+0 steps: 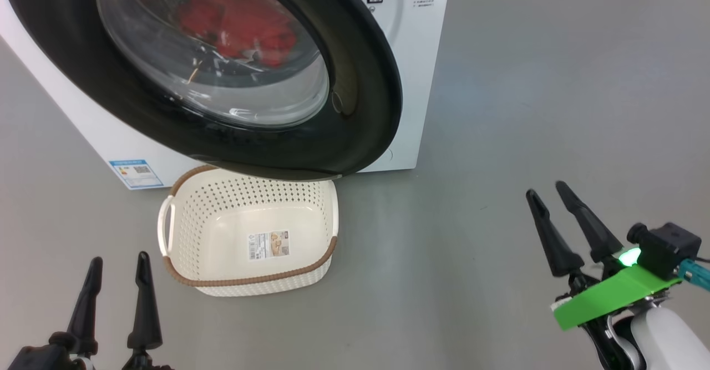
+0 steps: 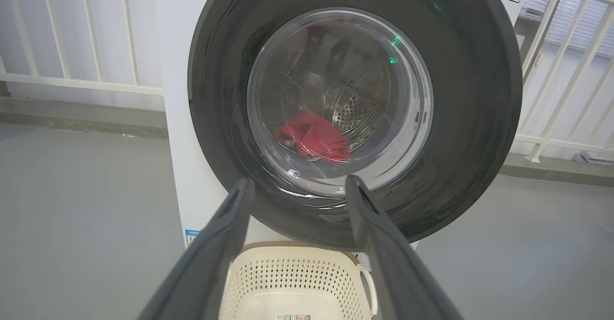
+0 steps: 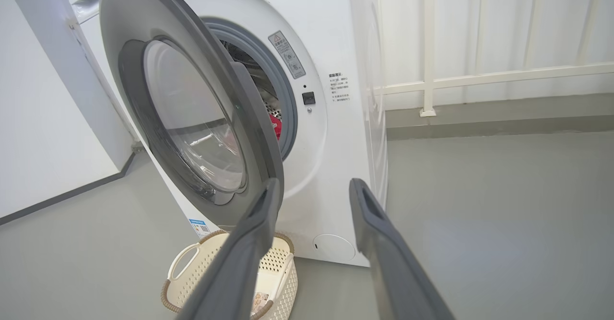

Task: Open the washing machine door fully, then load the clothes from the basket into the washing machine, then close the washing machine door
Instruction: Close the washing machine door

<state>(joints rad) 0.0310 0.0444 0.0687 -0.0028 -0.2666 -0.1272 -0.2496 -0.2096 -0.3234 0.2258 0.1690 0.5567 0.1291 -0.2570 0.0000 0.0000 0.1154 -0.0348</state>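
The washing machine (image 1: 421, 81) stands ahead, its round black door (image 1: 355, 81) swung partway open and hanging over the basket (image 1: 266, 203). The red clothes (image 1: 238, 23) lie inside the drum, seen through the door glass; they also show in the left wrist view (image 2: 314, 140) and past the door edge (image 3: 275, 123). The cream basket sits on the floor with nothing in it but its paper label. My left gripper (image 1: 120, 256) is open, low and left of the basket. My right gripper (image 1: 546, 188) is open, well to the right, holding nothing.
Grey floor spreads to the right of the machine. A white railing (image 3: 427, 46) and a wall stand behind and beside it. The door (image 3: 112, 46) leaves a gap to the grey gasket (image 3: 288, 99). A blue sticker (image 1: 136, 173) sits low on the machine front.
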